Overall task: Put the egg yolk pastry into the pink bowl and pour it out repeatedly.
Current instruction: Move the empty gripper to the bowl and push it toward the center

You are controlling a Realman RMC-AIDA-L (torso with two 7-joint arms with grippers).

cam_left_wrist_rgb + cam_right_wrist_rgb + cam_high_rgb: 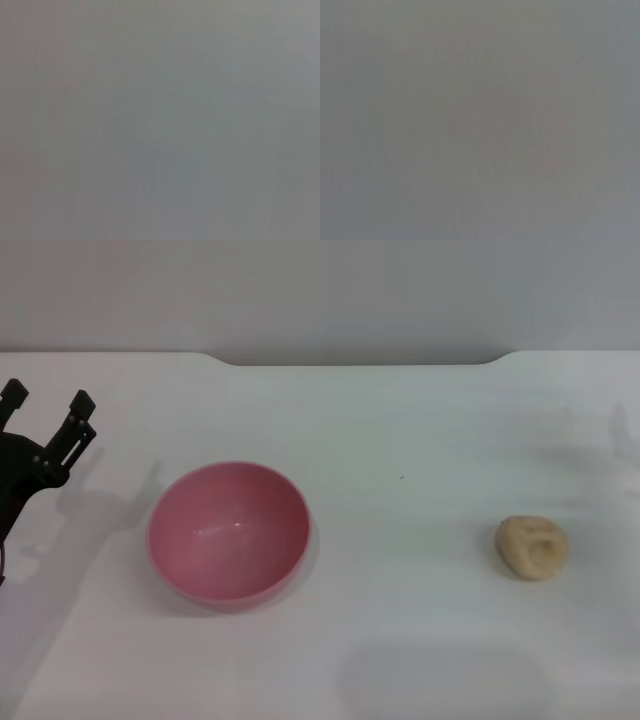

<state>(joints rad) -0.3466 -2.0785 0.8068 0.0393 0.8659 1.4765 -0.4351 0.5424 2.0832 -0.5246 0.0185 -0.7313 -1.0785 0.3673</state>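
Left pincer (46, 405) hangs at the far left edge of the head view, its two black fingers (80, 410) spread apart and pointing up and away from the robot, with nothing between them and nothing touching them. It is off to the left of the bowl, apart from it, and throws a faint shadow across the surface toward the bowl.

The right pincer does not appear in the head view.

The surface (400, 640) is a plain white tabletop with a matte finish; its far edge has a shallow cut-out in the middle, and behind it stands a bare grey wall (320, 290). Both wrist views show only an even grey field with nothing to make out.

The pink bowl (229, 533) stands upright on the left half of the surface, mouth up, its glossy inside catching a small highlight. It holds nothing.

The egg yolk pastry (533, 546) lies on the bare surface on the right side, well apart from the bowl, a pale beige lump with a dent in its top, touched by neither arm.
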